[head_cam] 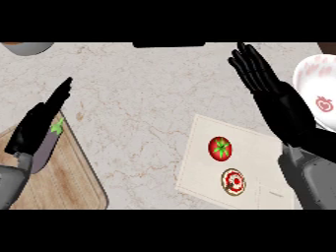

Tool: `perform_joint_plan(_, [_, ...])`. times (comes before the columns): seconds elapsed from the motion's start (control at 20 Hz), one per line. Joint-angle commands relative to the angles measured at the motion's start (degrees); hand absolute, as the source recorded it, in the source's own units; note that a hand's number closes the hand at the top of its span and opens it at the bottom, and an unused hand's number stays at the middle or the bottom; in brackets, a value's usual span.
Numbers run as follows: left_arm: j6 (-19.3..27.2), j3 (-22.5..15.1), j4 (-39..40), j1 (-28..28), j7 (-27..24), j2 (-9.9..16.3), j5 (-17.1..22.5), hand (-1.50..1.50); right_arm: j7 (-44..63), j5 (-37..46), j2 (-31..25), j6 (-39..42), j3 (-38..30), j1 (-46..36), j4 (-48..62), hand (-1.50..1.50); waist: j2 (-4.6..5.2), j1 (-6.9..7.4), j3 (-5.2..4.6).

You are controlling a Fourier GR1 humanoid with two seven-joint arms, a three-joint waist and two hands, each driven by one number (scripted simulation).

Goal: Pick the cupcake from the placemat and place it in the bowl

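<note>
The cupcake [234, 181], white frosting with red swirls, sits on the pale placemat [199, 152] at the lower right of the counter. A white bowl [330, 88] with red markings stands at the right edge. My right hand [272, 88] is raised above the counter between the placemat and the bowl, fingers straight and open, holding nothing. Over the wooden board at the left, my left hand [36, 125] rests open with fingers pointing up.
A red tomato [220, 147] lies on the placemat just above the cupcake. A wooden cutting board [68, 172] at the lower left carries a dark eggplant [50, 142], partly behind my left hand. A grey dish [28, 47] sits at the far left corner.
</note>
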Motion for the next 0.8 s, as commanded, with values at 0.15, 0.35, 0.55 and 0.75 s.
perform_joint_plan(0.15, [4.2, 8.4, -0.3, 1.2, -3.1, -1.3, 3.3, 0.00, -0.5, -3.4, -10.1, 11.5, -3.7, 2.0, -7.0, 1.50, -2.31, 1.78, 0.06])
perform_joint_plan(0.35, [6.8, 9.8, 0.2, 2.8, -2.8, -2.9, 4.1, 0.00, 5.9, 19.7, -27.7, 9.0, -3.9, 3.9, -3.7, -1.50, -3.51, -1.73, -1.16])
perform_joint_plan(0.55, [7.7, 13.0, -1.5, 7.6, -5.2, -3.8, 6.5, 0.00, 0.5, 21.3, -21.3, -1.7, -6.2, 25.0, -9.3, -1.50, -3.01, -2.27, 0.15])
perform_joint_plan(0.75, [6.9, 14.2, -3.0, 9.6, -6.4, -3.5, 7.2, 0.00, -6.2, 25.4, -24.4, -2.5, -7.3, 41.2, -22.2, -1.50, -2.80, -1.76, 0.08])
